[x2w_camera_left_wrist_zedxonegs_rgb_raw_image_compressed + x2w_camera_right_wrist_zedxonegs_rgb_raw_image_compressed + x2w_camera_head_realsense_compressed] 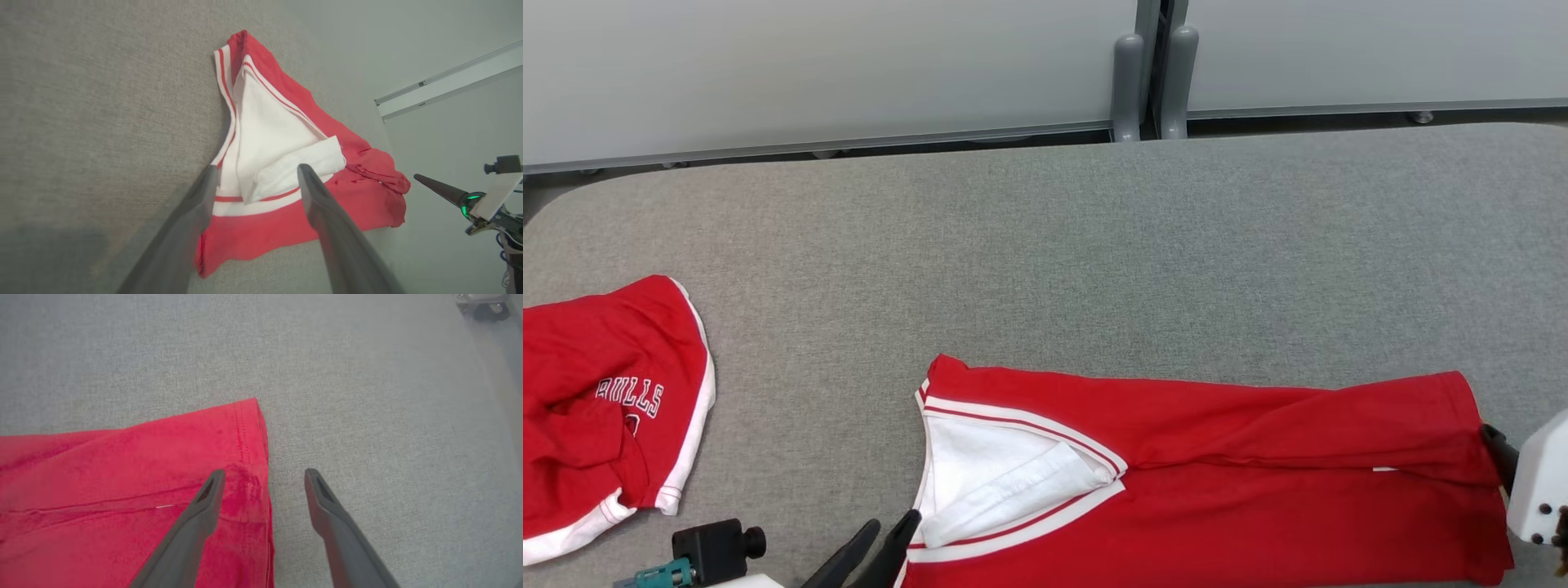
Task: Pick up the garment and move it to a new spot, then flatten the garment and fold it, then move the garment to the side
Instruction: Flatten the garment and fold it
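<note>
Jaws on both arms stand apart, one pair at each end of the red garment (1258,490).

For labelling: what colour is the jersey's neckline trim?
Neckline trim: white with a thin red stripe; clearest in left wrist view.

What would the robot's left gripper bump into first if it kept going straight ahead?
Most likely the red jersey. The left gripper, open, points at the white lining inside its collar, which looks very close, though depth is hard to judge.
</note>
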`<state>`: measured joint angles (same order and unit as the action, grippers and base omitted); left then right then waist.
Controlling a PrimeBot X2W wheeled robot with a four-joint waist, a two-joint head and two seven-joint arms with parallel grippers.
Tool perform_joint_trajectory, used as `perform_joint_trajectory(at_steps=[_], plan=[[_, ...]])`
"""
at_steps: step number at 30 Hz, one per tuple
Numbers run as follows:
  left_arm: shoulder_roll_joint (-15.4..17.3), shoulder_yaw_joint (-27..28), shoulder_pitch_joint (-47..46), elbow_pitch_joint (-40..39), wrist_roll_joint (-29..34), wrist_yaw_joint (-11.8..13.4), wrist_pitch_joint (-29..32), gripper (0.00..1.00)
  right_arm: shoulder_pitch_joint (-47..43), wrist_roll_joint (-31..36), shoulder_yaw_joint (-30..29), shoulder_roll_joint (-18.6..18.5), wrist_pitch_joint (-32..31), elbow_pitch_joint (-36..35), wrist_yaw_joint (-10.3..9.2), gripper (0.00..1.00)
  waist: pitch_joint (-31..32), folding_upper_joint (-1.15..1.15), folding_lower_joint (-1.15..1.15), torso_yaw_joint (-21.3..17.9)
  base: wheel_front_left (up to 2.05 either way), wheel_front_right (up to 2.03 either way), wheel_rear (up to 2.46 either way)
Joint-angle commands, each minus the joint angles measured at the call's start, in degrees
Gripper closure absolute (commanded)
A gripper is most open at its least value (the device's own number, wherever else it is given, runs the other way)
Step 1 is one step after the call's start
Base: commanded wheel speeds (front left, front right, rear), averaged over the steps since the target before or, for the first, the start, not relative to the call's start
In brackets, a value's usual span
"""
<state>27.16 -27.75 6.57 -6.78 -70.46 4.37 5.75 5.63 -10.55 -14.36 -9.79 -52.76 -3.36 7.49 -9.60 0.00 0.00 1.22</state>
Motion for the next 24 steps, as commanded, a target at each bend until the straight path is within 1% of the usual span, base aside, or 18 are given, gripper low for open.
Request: perform_joint_trajectory(at_steps=[1,2,3,4,7,8,10,11,15,18,21,24], plan=[[0.2,0.3,-1.3,0.3,2.2,0.2,-1.9,0.0,-1.3,-0.3,-2.5,1.8,1.8,-1.7,0.01,0.0,0.4,0.0,0.0,0.4,0.0,0.0,0.0],[0.2,0.6,-1.8,0.5,3.4,0.2,-3.4,0.0,-1.8,-0.8,-3.8,2.9,2.8,-2.5,0.01,0.0,0.6,0.0,0.0,0.5,0.0,0.0,0.0],[0.2,0.6,-1.8,0.5,3.4,0.2,-3.4,0.0,-1.8,-0.8,-3.8,2.9,2.8,-2.5,0.01,0.0,0.6,0.0,0.0,0.5,0.0,0.0,0.0],[0.0,1.2,-2.3,0.8,4.9,0.5,-5.5,0.0,-2.0,-1.2,-5.1,3.8,4.0,-3.3,0.01,0.0,0.7,0.0,0.0,0.6,0.0,0.0,0.0],[0.0,1.9,-4.4,2.3,12.5,1.1,-13.0,0.0,-3.0,-1.6,-8.1,5.9,8.0,-5.0,0.01,0.0,1.2,0.0,0.0,1.1,0.0,0.0,0.0],[-0.2,1.7,-5.2,3.1,15.2,1.5,-15.2,0.0,-3.2,-1.6,-8.7,6.3,9.4,-5.3,0.01,0.0,1.3,0.0,0.0,1.2,0.0,0.0,0.0],[-0.5,1.4,-6.5,5.3,20.4,3.5,-18.1,0.0,-3.7,-2.2,-9.6,6.7,12.2,-5.3,0.01,0.0,1.6,0.0,0.0,1.3,0.0,0.0,0.0],[-1.0,1.3,-7.6,6.0,22.7,4.3,-19.2,0.0,-3.8,-3.8,-9.7,6.8,13.5,-4.5,0.01,0.0,1.7,0.0,0.0,1.4,0.0,0.0,0.0],[-2.9,2.4,-9.8,8.8,31.6,7.6,-20.8,0.0,-4.7,-7.3,-9.5,6.8,18.8,0.0,0.02,0.0,2.3,0.0,0.0,1.9,0.0,0.0,0.0],[-5.5,5.0,-10.3,8.8,37.6,9.4,-21.0,0.0,-5.0,-8.5,-8.5,6.8,21.3,4.1,0.02,0.0,2.7,0.0,0.0,2.2,0.0,0.0,0.0],[-7.5,7.4,-8.6,9.2,41.7,9.5,-20.9,0.0,-4.7,-8.8,-7.7,6.7,22.5,7.9,0.02,0.0,3.1,0.0,0.0,2.2,0.0,0.0,0.0],[-9.3,9.3,-7.3,10.2,43.7,8.7,-20.9,0.0,-3.9,-7.9,-7.3,6.7,23.4,11.1,0.02,0.0,3.6,0.0,0.0,2.2,0.0,0.0,0.0]])
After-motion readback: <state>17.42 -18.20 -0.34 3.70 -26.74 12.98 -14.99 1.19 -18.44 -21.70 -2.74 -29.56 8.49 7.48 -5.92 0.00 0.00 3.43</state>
